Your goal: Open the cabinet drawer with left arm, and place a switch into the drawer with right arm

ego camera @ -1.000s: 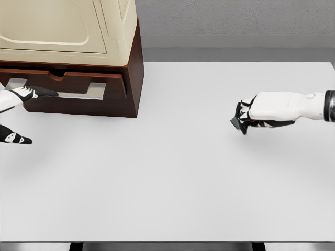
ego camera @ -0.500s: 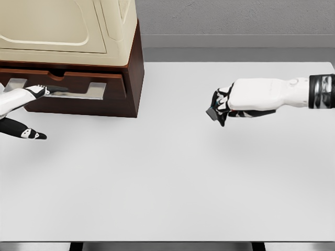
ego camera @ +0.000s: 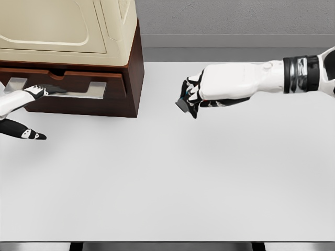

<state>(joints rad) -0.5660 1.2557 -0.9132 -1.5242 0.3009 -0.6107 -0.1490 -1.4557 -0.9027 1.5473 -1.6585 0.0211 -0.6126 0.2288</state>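
Grey switch [ego camera: 183,104] pinched in right hand [ego camera: 194,97] mid-desk [ego camera: 209,172], carry step; left hand [ego camera: 21,112] spread at near-shut drawer [ego camera: 73,83]; wider pull judged necessary before placing.

Right hand [ego camera: 194,98] above white table [ego camera: 167,178], fingers curled round small grey switch [ego camera: 182,105]. Left hand [ego camera: 21,112] at drawer [ego camera: 63,86] front of cabinet [ego camera: 68,31], fingers spread, one fingertip on metal handle [ego camera: 78,93].

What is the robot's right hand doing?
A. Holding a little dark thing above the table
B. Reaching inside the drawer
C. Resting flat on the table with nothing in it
A: the right hand is curled around a small dark switch, out over the white table, right of the cabinet.
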